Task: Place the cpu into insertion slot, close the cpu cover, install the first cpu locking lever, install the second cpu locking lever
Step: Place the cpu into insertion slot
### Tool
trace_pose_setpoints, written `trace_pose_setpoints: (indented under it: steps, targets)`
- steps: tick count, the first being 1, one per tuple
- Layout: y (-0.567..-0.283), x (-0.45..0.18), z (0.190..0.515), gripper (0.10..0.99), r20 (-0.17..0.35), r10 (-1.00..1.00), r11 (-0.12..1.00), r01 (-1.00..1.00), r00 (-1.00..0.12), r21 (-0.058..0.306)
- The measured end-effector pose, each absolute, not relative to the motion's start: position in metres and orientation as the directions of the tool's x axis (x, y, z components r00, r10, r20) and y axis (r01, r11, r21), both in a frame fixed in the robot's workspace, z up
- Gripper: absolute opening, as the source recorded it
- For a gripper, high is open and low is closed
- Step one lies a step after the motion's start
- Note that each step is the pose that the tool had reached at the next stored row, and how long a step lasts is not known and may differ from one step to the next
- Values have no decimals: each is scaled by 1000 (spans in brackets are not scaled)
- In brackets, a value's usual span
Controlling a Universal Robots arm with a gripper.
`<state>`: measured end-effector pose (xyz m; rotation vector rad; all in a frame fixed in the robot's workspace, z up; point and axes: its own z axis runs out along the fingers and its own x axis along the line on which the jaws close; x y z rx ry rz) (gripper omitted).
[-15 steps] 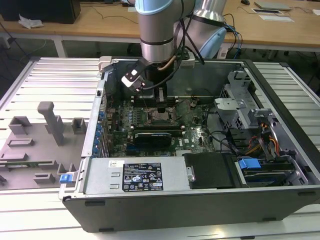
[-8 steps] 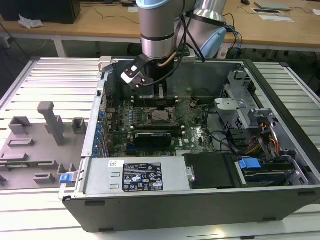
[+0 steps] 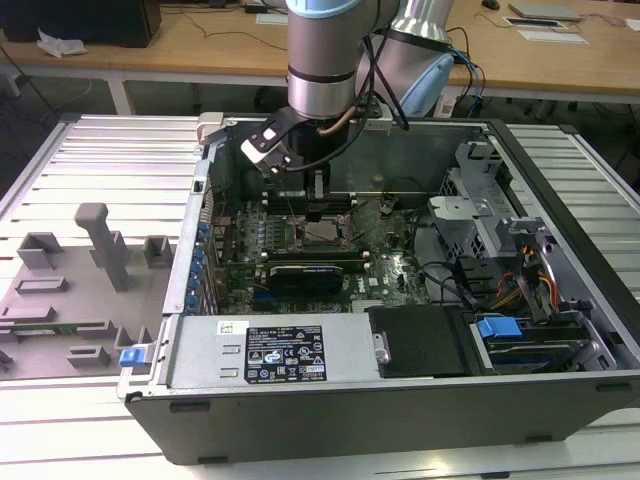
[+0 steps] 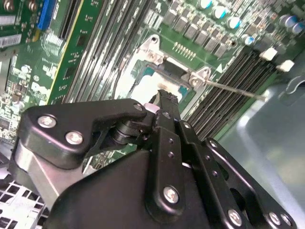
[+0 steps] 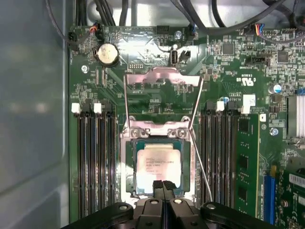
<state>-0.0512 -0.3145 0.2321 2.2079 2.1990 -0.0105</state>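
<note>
First wrist view has the cpu (image 5: pixel 158 162) lying in the insertion slot (image 5: pixel 129 167), the claw (image 5: pixel 164 183) pinched narrow and empty at its edge. It is probably light, stiff and fragile, best held by opposite edges.

From where I stand I count one robot arm (image 3: pixel 320 60) with one claw (image 5: pixel 164 183), and one open computer case (image 3: pixel 400 405) on one ribbed worktop (image 3: pixel 100 150). One grey fixture tray (image 3: pixel 60 300) lies on that worktop. Inside the case I count one motherboard (image 5: pixel 238 62), one cpu (image 5: pixel 158 160), one cpu cover (image 5: pixel 162 77), one coin battery (image 5: pixel 107 53) and two banks of memory slots (image 5: pixel 95 162) (image 5: pixel 221 157). I can make out two thin lever rods (image 5: pixel 201 169).
</note>
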Motion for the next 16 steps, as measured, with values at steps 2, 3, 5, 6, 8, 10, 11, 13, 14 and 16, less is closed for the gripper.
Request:
trace_pose_setpoints:
  steps: [2,3,5,6,8,10,11,13,14,16]
  targets:
    - [-315,-46,232,106,-23,1000,-4,1000,4,13]
    - [-315,-44,232,106,-23,1000,-4,1000,4,13]
    - [-315,-39,232,106,-23,1000,-4,1000,4,13]
    - [-315,-38,232,106,-23,1000,-4,1000,4,13]
    - [-315,-38,233,106,-23,1000,-4,1000,4,13]
    - [-315,-38,239,106,-23,1000,-4,1000,4,13]
    - [-315,-38,242,106,-23,1000,-4,1000,4,13]
    - [-315,-38,248,106,-23,1000,-4,1000,4,13]
    - [-315,-38,250,106,-23,1000,-4,1000,4,13]
    - [-315,-38,252,106,-23,1000,-4,1000,4,13]
